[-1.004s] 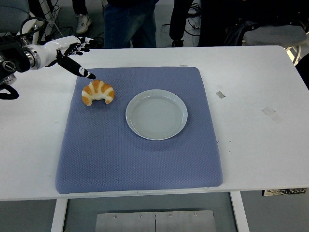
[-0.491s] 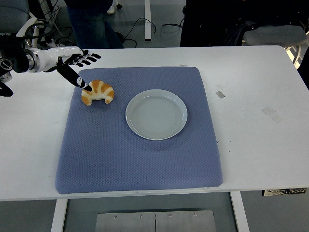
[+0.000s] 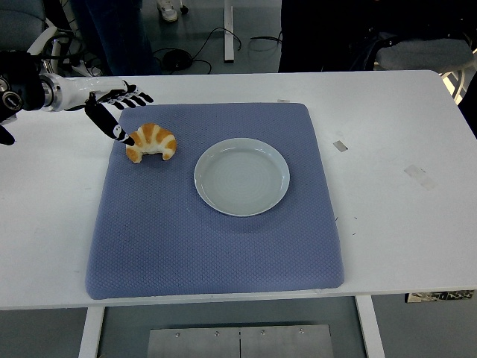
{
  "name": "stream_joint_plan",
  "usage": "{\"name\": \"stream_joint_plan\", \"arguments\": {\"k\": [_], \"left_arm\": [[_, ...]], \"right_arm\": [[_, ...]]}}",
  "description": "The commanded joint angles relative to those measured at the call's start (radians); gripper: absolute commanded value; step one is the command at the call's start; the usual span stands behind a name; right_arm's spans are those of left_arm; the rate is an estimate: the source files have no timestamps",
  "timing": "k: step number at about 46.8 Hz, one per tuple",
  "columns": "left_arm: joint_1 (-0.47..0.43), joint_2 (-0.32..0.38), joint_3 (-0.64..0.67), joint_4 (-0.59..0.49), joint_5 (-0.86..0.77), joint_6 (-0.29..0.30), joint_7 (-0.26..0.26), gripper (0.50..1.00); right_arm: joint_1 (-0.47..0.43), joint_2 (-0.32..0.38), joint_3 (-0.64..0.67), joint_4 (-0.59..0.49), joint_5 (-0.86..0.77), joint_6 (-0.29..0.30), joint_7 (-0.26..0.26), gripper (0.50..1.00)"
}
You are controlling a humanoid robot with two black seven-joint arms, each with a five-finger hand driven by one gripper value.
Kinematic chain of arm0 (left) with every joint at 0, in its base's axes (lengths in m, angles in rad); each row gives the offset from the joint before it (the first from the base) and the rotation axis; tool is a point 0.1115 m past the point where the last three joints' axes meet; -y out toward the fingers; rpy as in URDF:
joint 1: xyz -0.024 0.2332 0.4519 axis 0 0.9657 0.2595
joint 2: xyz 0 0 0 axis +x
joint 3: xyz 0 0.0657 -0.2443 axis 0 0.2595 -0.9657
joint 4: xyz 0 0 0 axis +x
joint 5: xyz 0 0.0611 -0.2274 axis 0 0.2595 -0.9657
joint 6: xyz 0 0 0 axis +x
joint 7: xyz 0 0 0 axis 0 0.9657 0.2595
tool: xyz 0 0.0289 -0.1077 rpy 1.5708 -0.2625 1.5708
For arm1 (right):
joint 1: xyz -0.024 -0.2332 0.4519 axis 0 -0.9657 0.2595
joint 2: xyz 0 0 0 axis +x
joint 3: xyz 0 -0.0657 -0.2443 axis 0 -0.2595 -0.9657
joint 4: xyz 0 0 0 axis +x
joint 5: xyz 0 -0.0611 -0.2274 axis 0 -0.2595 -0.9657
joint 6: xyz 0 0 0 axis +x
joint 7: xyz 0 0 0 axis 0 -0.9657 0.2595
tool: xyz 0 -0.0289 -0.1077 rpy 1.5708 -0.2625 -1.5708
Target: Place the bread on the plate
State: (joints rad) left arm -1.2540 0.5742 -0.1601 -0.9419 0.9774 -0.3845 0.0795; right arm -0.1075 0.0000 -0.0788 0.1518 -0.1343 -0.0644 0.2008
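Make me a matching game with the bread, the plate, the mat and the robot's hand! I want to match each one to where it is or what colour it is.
Things:
1. bread
2. plate
3. mat
4. left hand

Descriptions:
A. blue, spread over the white table
B. empty, in the middle of the mat
C. open, thumb tip at the bread's left end
D. golden with pale stripes, left of the plate

Pairs: 1-D, 2-B, 3-A, 4-C

The left arm reached in from the left edge, its hand (image 3: pixel 112 104) held open with fingers spread forward and thumb angled downward.
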Motion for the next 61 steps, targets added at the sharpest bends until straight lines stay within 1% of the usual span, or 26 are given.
{"name": "stream_joint_plan", "arguments": {"k": [1, 5, 17, 25, 32, 39, 52, 61], "left_arm": [[0.008, -0.031, -0.015, 0.043, 0.015, -0.010, 0.000, 0.878], [0.022, -0.047, -0.021, 0.074, 0.038, -0.011, -0.001, 0.869], [0.024, -0.050, -0.027, 0.075, 0.047, -0.008, -0.001, 0.869], [0.028, -0.063, -0.027, 0.077, 0.073, 0.001, -0.001, 0.869], [0.039, -0.082, -0.025, 0.078, 0.110, 0.055, -0.003, 0.866], [0.064, -0.106, -0.022, 0.080, 0.156, 0.128, -0.004, 0.864], [0.073, -0.116, -0.021, 0.077, 0.159, 0.167, -0.011, 0.863], [0.091, -0.117, -0.010, 0.068, 0.167, 0.217, -0.012, 0.863]], "right_arm": [[0.000, 0.000, -0.001, 0.000, -0.001, 0.000, 0.000, 1.000], [0.000, 0.000, 0.001, 0.000, 0.001, 0.000, 0.000, 1.000], [0.000, 0.000, 0.001, 0.000, -0.001, 0.000, 0.000, 1.000], [0.000, 0.000, 0.001, 0.000, -0.001, 0.000, 0.000, 1.000], [0.000, 0.000, 0.001, 0.000, 0.001, 0.000, 0.000, 1.000], [0.000, 0.000, 0.001, 0.000, -0.001, 0.000, 0.000, 1.000], [0.000, 0.000, -0.001, 0.000, 0.001, 0.000, 0.000, 1.000], [0.000, 0.000, 0.001, 0.000, 0.001, 0.000, 0.000, 1.000]]}}
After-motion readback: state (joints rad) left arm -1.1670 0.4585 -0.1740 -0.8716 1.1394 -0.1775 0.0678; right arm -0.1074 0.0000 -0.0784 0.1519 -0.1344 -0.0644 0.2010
